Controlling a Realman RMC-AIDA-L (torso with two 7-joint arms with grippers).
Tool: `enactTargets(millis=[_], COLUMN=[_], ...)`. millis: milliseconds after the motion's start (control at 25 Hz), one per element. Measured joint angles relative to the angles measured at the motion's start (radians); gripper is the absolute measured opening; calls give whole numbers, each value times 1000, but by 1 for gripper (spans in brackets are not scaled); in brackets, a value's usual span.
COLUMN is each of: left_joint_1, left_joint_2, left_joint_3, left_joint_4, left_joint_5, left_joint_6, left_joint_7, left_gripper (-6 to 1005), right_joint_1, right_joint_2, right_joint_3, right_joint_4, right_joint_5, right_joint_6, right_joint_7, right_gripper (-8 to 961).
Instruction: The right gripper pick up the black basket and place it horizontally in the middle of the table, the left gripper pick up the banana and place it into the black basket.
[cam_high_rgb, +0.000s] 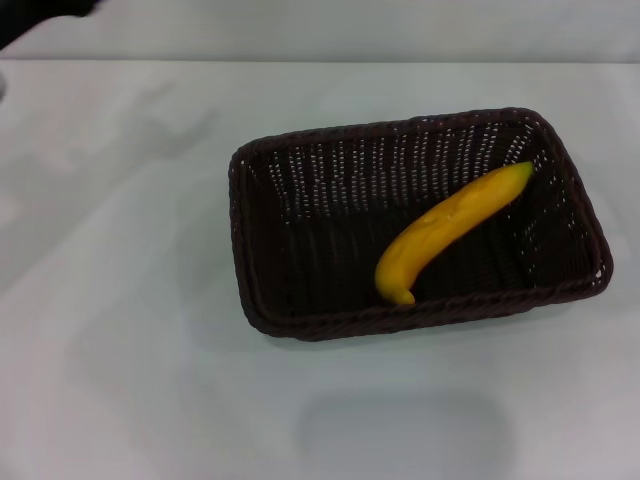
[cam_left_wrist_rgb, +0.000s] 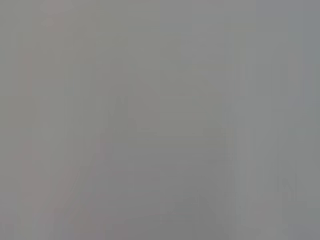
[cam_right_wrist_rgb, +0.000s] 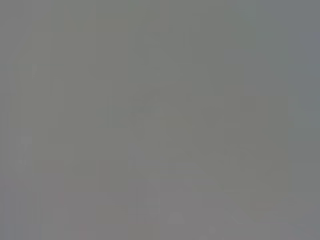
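Head view shows neither the left tool nor the right tool, and both wrist views give only a featureless grey field, so the opening and any hold of either tool cannot be told. On the white tabletop (cam_high_rgb: 130, 300), the black basket (cam_high_rgb: 262, 240) sits lengthwise across the middle, slightly toward the right edge. Inside it the banana (cam_high_rgb: 448, 228) lies diagonally on the basket floor, one end reaching toward the far right corner.
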Motion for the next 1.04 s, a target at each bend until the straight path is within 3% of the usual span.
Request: enactTargets(millis=[280,560,720,1040], left_joint_1=[151,197,189,152], left_joint_2=[2,3,7,9], left_joint_3=[-2,-3,-6,-16], left_joint_4=[-256,-438,-484,-523], left_joint_5=[-464,-752,-847,-897], left_joint_6=[-40,-92,-93,-117], left_joint_7=[528,741,825,878], left_gripper=[875,875,875,875], right_joint_1=[-22,-18,7,18], right_joint_2=[-4,-3,-1,1], right_joint_3=[11,56,100,116], right_joint_4=[85,203,277,315], right_joint_5=[-3,14,22,27], right_joint_6=[31,128,193,213], right_joint_7=[22,-3,-81,-85], right_gripper=[869,869,869,869])
